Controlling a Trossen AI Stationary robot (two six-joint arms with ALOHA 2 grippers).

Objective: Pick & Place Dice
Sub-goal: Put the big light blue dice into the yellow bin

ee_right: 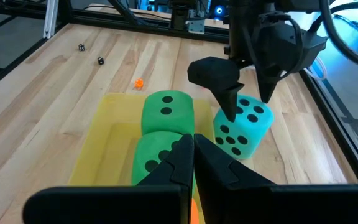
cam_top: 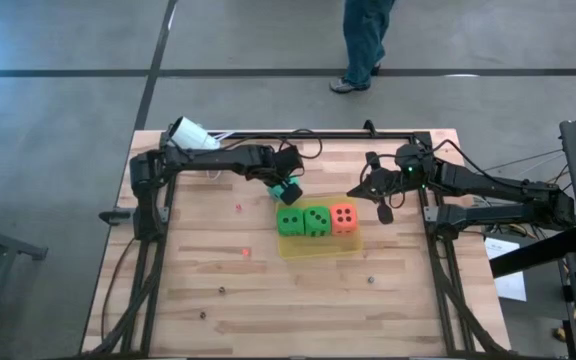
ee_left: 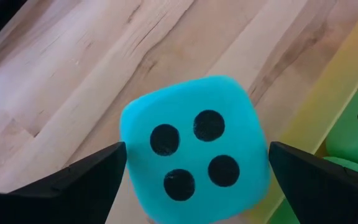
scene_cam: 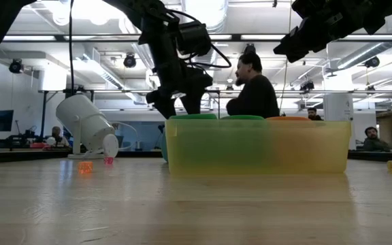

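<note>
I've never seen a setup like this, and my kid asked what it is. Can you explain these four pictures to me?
It is a robot with two dark arms at a wooden table, each ending in a two-finger gripper. One picture looks straight down, one looks level across the tabletop, and two come from cameras on the arms' wrists.

A yellow tray holds two green dice and an orange-red die. A teal die sits on the table beside the tray. The left gripper hangs open right over it, a finger on either side, not gripping it. The right gripper waits shut by the tray's other end, holding nothing.

A white camera stands at the far edge, and small bits lie scattered around. People show in the room behind.
</note>
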